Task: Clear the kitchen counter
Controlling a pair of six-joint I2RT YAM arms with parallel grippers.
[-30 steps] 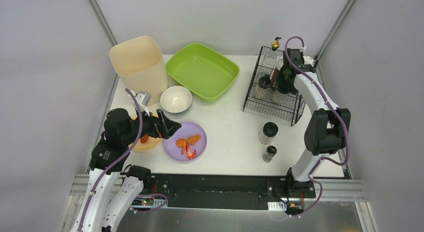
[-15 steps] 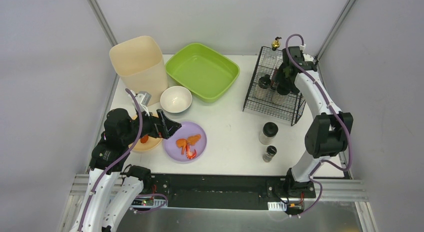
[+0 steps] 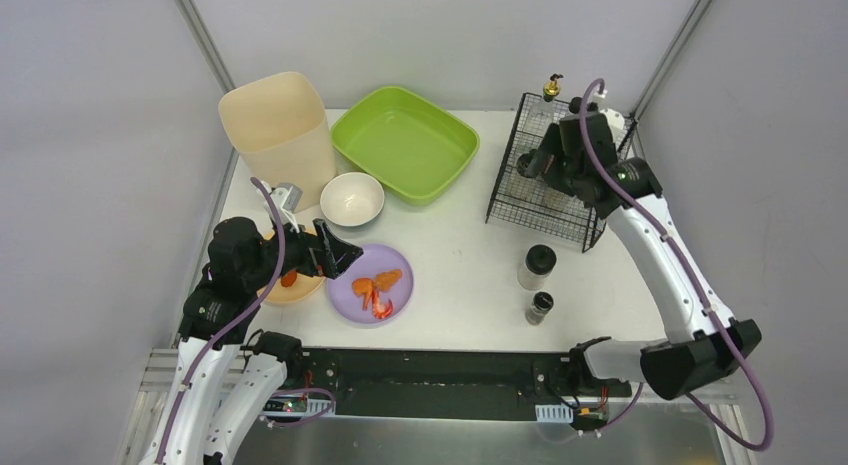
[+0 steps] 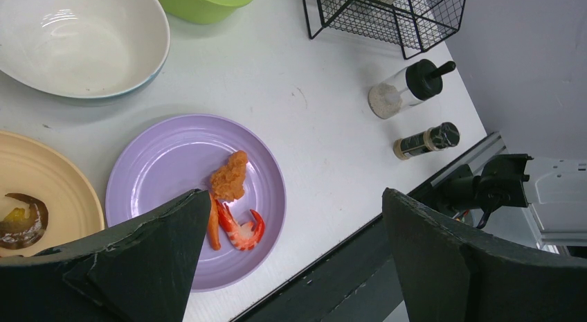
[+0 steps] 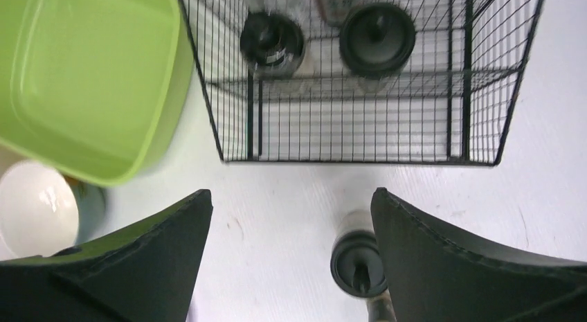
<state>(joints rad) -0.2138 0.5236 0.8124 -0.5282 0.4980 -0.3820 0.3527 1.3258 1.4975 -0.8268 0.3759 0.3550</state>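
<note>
Hovering near wire rack (image 5: 346, 121), right gripper (image 5: 291, 204) spread wide; left gripper (image 4: 294, 197) wide over purple plate (image 4: 159, 170); both empty; two shakers (image 4: 408, 90) on counter (image 4: 311, 128).

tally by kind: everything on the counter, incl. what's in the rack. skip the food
Plates: 2 (purple plate, yellow plate)
Bowls: 1
Trays: 1, green
Bins: 1, beige
Wire racks: 1
Black-capped jars: 4 (two on counter, two in rack)
Bottles: 2, one gold-topped, one black-capped
Total: 12

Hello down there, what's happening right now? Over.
Both open, empty: left gripper near purple plate, right gripper by wire rack. Kitchen counter not cleared: two shakers out. Nothing in the way.
</note>
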